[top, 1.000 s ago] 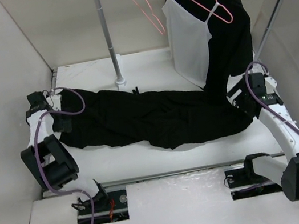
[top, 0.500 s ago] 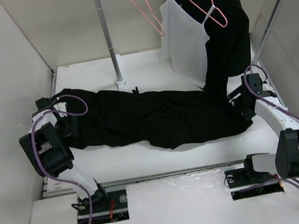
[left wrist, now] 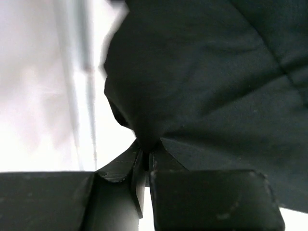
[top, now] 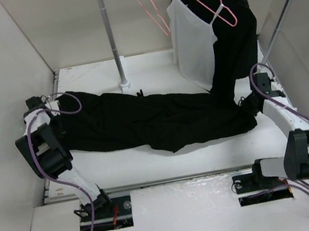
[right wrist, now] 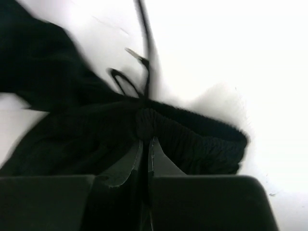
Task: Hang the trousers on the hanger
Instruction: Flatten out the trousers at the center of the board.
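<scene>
We see the left gripper clamped on the black trousers mid-left, the right gripper pinching their waistband mid-right.

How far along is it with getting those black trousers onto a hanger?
Early days. Done: each end of the trousers is pinched, the left pincer shut on the leg end, the right pincer shut on the elastic waistband. In hand: that two-ended grip, with the trousers lying flat on the table. Left: lifting them and draping them over the empty pink hanger hanging at the back.
</scene>
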You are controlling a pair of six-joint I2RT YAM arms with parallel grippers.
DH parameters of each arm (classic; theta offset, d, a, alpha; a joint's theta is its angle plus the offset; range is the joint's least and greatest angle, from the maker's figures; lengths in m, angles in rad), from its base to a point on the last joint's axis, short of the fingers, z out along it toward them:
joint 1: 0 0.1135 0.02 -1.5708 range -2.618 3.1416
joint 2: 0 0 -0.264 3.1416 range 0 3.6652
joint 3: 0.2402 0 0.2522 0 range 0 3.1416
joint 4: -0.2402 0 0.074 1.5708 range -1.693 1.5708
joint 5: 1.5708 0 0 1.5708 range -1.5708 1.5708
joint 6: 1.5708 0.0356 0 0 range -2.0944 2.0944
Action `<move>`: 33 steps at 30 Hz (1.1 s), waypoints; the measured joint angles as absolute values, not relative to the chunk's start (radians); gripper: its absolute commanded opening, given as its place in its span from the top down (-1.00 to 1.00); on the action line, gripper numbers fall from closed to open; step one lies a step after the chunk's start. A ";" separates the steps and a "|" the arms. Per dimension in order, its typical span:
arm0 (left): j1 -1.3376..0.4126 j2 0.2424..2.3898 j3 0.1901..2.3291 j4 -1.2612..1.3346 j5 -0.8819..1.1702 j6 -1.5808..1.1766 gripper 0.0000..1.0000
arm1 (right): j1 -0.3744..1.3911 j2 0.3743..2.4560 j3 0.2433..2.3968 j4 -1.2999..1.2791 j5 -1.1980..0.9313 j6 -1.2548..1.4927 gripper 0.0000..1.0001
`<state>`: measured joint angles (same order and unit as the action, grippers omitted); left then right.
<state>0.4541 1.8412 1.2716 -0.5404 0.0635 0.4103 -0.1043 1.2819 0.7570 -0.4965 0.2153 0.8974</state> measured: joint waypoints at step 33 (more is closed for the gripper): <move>0.469 1.437 1.152 -0.744 -0.024 0.592 -1.00 | -0.126 1.003 0.868 -0.641 0.215 0.715 -1.00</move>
